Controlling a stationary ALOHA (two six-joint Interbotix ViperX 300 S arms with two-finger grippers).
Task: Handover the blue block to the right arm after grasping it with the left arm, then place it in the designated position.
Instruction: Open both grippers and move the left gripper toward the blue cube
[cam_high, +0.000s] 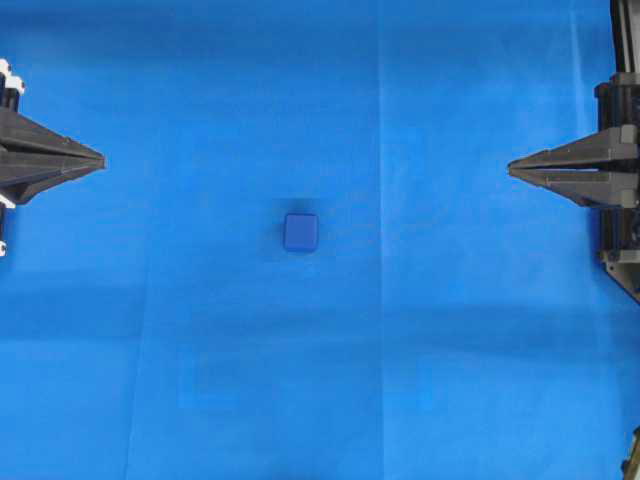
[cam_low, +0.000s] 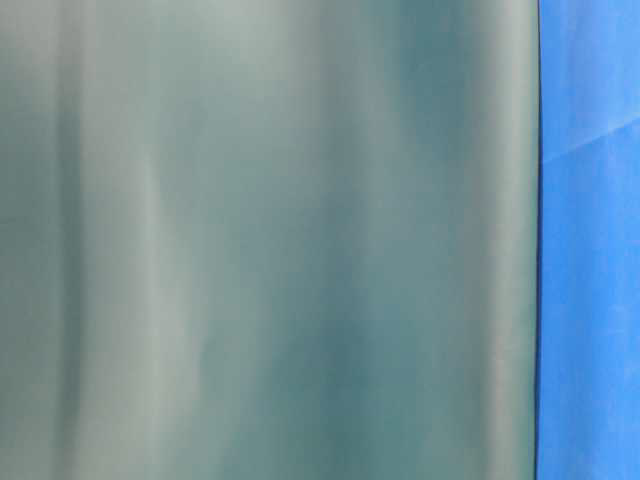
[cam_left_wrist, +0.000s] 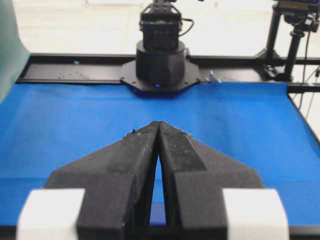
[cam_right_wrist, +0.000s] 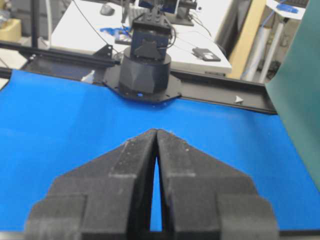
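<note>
The left arm's gripper (cam_high: 100, 160), black with white brackets on its jaw rail, has its tapered fingers pressed together at the tips and holds nothing; it lies level at the left edge of the overhead view, pointing right. The right arm's all-black gripper (cam_high: 512, 168) is likewise closed and empty at the right edge, pointing left. Between them, well apart from both, the small dark-blue cube (cam_high: 300, 232) sits on the bright-blue cloth (cam_high: 450, 350) covering the table.
</note>
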